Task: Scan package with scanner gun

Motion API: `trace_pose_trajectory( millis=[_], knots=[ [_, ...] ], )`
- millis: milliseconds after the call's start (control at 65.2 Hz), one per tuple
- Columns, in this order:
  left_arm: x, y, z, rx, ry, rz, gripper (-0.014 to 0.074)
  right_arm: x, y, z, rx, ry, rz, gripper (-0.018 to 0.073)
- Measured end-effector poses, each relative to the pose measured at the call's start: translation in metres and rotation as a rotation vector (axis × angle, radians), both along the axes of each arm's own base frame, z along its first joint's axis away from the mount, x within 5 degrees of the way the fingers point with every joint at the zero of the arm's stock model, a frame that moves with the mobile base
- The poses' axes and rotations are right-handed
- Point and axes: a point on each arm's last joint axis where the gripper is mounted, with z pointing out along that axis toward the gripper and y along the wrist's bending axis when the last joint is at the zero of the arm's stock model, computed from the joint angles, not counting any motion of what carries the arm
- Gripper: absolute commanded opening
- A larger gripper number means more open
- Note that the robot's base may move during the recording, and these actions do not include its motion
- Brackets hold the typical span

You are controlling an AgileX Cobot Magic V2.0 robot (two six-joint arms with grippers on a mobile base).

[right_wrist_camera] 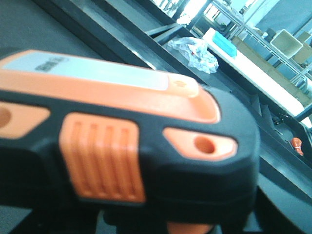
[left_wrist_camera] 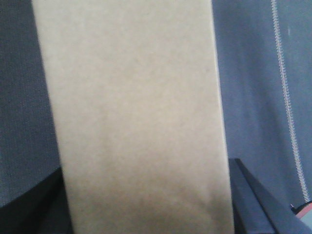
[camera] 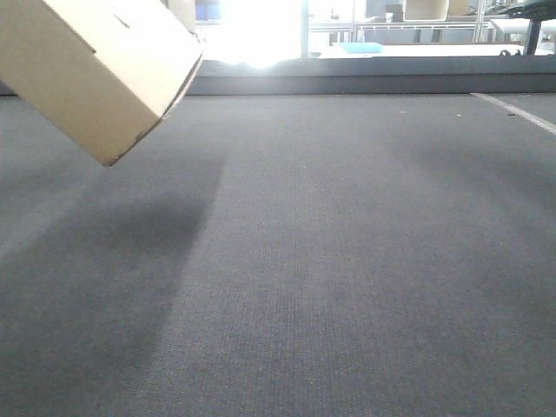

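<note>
The package (camera: pixel 95 65), a tan cardboard box, hangs tilted in the air at the upper left of the front view, casting a shadow on the grey surface below. In the left wrist view the package (left_wrist_camera: pixel 136 112) fills the middle, with black fingers (left_wrist_camera: pixel 256 204) against both its sides; my left gripper (left_wrist_camera: pixel 146 209) is shut on it. Only the edge of a white label shows on the package, in the front view. The scanner gun (right_wrist_camera: pixel 146 141), black with orange panels, fills the right wrist view very close up and off the table. My right gripper's fingers are hidden behind it.
Grey fabric-like tabletop (camera: pixel 347 261) spreads across the front view, with a white tape line (camera: pixel 517 113) at the far right and a dark raised edge (camera: pixel 373 84) at the back. A crumpled plastic bag (right_wrist_camera: pixel 195 51) and shelving lie beyond.
</note>
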Motion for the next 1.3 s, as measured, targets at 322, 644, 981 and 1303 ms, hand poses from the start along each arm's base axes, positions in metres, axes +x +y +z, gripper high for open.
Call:
trace_pose_trajectory(
  millis=[322, 644, 981, 1303],
  knots=[
    [-0.0001, 0.0020, -0.0015, 0.030, 0.001, 0.000, -0.0111, 0.0005, 0.0028, 0.0036, 0.100, -0.027, 0.011, -0.0151],
    [-0.0001, 0.0022, -0.0017, 0.033, 0.001, 0.000, -0.0111, 0.0008, 0.0043, 0.0068, 0.154, -0.048, 0.019, -0.0151],
    [-0.0001, 0.0023, -0.0017, 0.033, 0.002, 0.000, -0.0111, 0.0008, 0.0041, 0.0069, 0.111, -0.053, 0.025, -0.0151],
    [-0.0001, 0.0024, -0.0018, 0.035, 0.002, 0.000, -0.0111, 0.0008, 0.0041, 0.0070, 0.097, -0.054, 0.027, -0.0151]
  ],
)
